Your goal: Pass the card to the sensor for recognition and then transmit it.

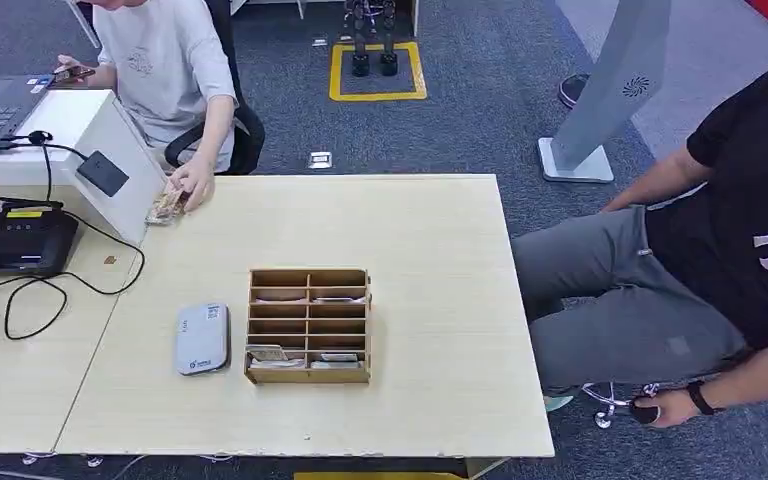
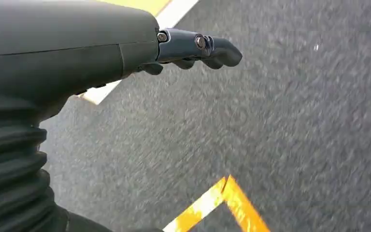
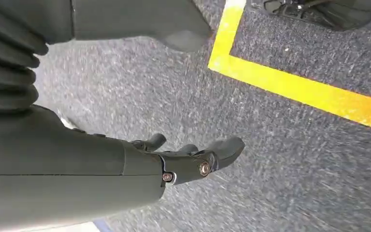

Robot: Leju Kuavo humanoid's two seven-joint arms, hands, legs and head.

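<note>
On the pale wooden table (image 1: 430,240) stands a wooden slotted box (image 1: 308,325), and cards (image 1: 272,354) lie in some of its lower slots. To its left lies a flat grey sensor device (image 1: 202,338). My left hand (image 2: 193,48) hangs over grey carpet, fingers loosely extended and holding nothing. Over carpet with a yellow line, my right hand (image 3: 188,157) also hangs with nothing in its loosely spread fingers.
A person at the back left rests a hand on a small stack of cards (image 1: 168,204) beside a white box (image 1: 110,130). A black terminal (image 1: 22,242) with cables sits at the far left. Another person (image 1: 680,270) sits close to the table's right edge.
</note>
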